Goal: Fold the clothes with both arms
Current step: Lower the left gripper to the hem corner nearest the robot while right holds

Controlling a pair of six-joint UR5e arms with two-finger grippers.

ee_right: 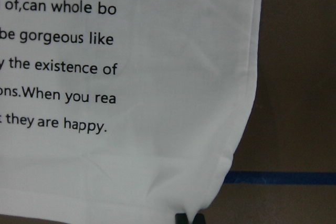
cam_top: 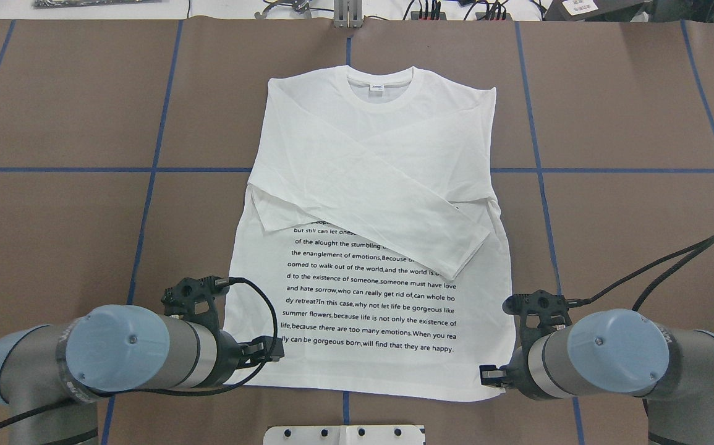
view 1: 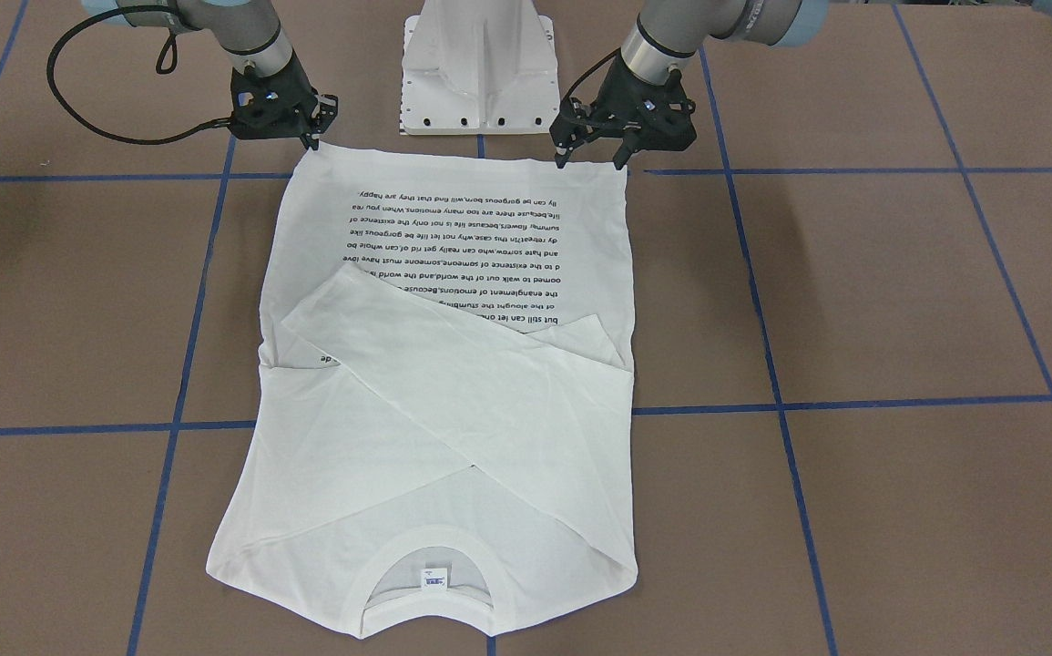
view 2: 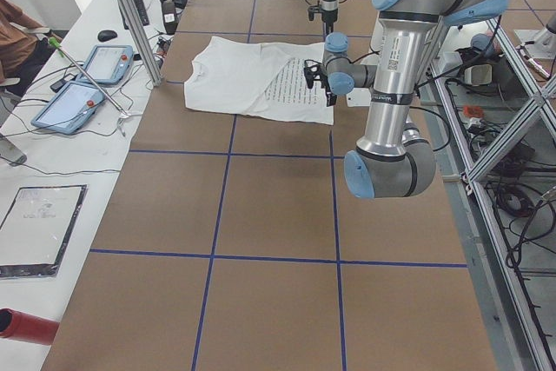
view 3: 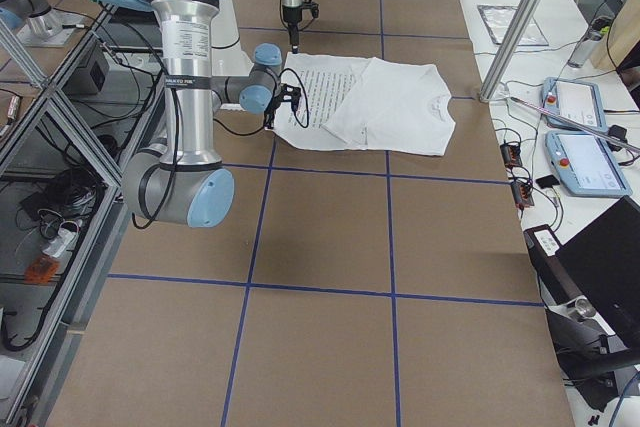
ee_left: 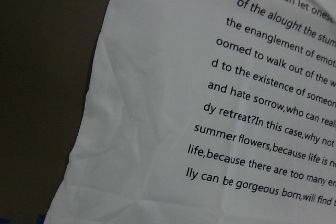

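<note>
Left gripper still above near-left hem corner of T-shirt, fingers spread wide along the hem, nothing held. Shirt flat on table, text block face up, both sleeves crossed over chest, collar at far end, hem nearest the robot. Right gripper at near-right hem corner, tips almost together right at the cloth edge; actual pinch on fabric not confirmable.

Step in hand, judged: take both hem corners for the near-to-far fold. To do well:
- Close left on both layers just inside the corner, not scraping bare table.
- Verify right grip before any lift; re-pinch if only an edge thread caught.
- Lift both corners evenly and low, hem taut between arms.
- Carry straight toward collar, no sideways drift, to avoid disturbing crossed sleeves.
- Lay hem square across shoulders, release together.

Risk: one-layer pinch, lopsided fold.
</note>
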